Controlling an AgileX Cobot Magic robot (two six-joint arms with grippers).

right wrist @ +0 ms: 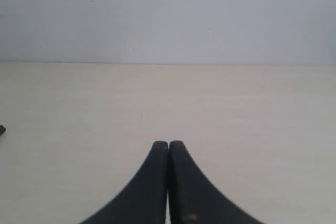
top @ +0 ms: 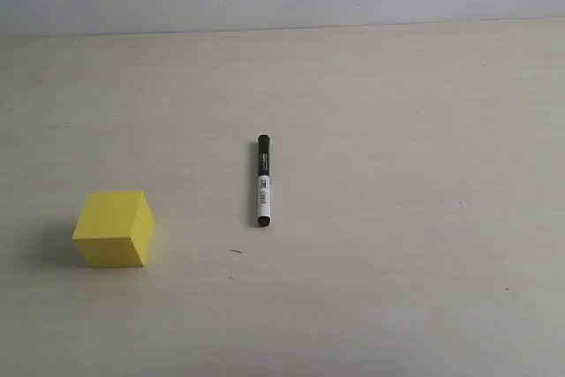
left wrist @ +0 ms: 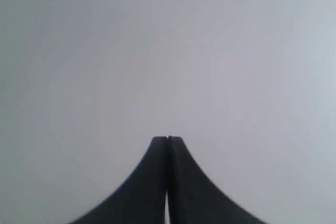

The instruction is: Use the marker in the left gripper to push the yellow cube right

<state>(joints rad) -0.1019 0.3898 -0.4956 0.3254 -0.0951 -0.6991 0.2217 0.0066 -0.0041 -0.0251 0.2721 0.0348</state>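
**Current state.** The marker (top: pixel 263 181) lies flat on the table (top: pixel 397 218) near the middle of the exterior view, cap end pointing away from the camera. The yellow cube (top: pixel 114 229) stands to its left, well apart from it. No arm shows in the exterior view. The left hand (left wrist: pixel 168 138) is closed, finger against finger, with nothing between them. Its camera faces only a blank grey surface. The right hand (right wrist: pixel 168 142) is likewise closed and empty, held low over bare table.

**Hazards (assessed).**
- The marker is not in the left hand, so a pickup is judged to come first. The barrel is slim and probably round, and a finger that touches one side early may roll it away.
- A grasp near one end leaves a long lever. Under push load the marker may swivel between the fingers or slip out.
- The cube must be met on its left face. Contact high on that face may tip it, and contact off the face's centre may turn it instead of sliding it.
- The left wrist view shows neither cube nor marker, so it offers no check on alignment at present.

**Markings.** The marker's white barrel carries dark print, too small to read. Its black part carries light print. No other writing is visible in any view.
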